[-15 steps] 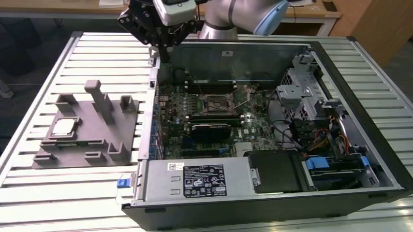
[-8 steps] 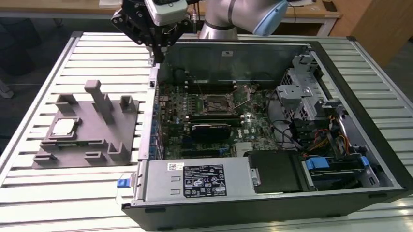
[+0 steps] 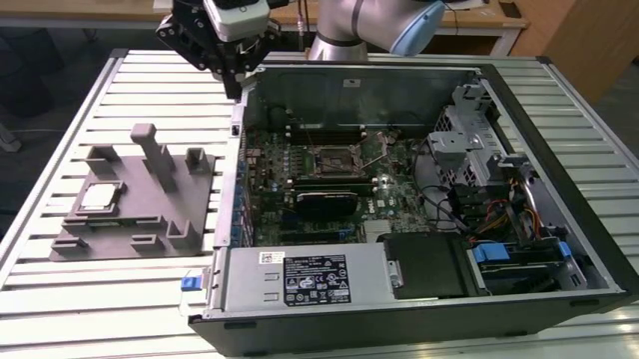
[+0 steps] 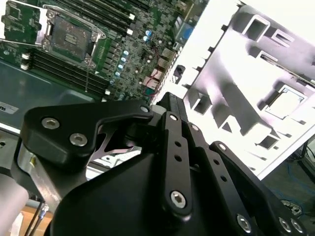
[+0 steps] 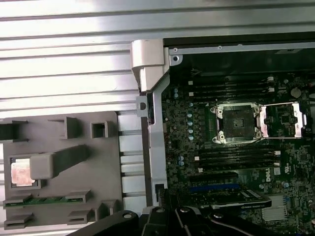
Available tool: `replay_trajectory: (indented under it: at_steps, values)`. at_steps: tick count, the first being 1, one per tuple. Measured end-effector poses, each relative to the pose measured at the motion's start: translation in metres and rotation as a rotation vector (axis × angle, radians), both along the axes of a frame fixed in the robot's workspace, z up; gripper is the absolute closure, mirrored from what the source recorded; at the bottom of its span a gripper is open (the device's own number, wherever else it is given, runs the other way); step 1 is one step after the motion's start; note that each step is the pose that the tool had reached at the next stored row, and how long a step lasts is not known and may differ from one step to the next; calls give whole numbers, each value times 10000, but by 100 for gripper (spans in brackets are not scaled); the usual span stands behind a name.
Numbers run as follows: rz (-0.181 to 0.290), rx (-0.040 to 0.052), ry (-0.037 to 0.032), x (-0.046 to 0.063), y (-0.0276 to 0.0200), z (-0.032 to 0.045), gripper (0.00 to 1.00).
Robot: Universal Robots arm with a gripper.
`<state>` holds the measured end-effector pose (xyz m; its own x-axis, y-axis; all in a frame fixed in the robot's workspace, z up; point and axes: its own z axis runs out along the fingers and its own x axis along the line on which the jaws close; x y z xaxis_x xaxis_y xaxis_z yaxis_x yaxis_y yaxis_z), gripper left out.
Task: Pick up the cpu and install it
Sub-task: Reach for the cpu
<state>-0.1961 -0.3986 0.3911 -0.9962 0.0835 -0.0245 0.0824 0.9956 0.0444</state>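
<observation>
Gripper (image 3: 236,87): black, on a silver arm, raised over the far corner of the computer case (image 3: 559,224), at the wall on the exterior view's left. The claw is closed on nothing. It is well apart from the cpu.

Cpu (image 3: 100,196): a flat square chip with a pale metal top, lying level in a square recess of the grey fixture (image 3: 130,232) and touched by nothing. In the first wrist view the head of an upright post (image 5: 49,164) overlaps one edge of the cpu (image 5: 20,173).

Grey fixture: plastic with several upright posts, resting on the slatted metal table (image 3: 60,299) just beside the case, on the exterior view's left. A green memory stick (image 5: 34,200) lies in a slot near the cpu.

Computer case: lying on its side with the panel off and the motherboard (image 3: 299,172) exposed.

Socket (image 3: 334,158): square and metal-framed, near the middle of the board. It stands open in the first wrist view (image 5: 237,123), with its hinged load frame (image 5: 285,119) swung out beside it.

Power supply (image 3: 299,280): grey box at the near end of the case.
</observation>
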Motion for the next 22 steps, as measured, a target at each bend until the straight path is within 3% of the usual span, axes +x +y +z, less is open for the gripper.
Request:
replay_trajectory:
  at_steps: [15, 22]
  values:
    - [-19, -2, 1, -254, 32, -61, 89]
    - [-20, -1, 0, -450, 41, -95, 89]
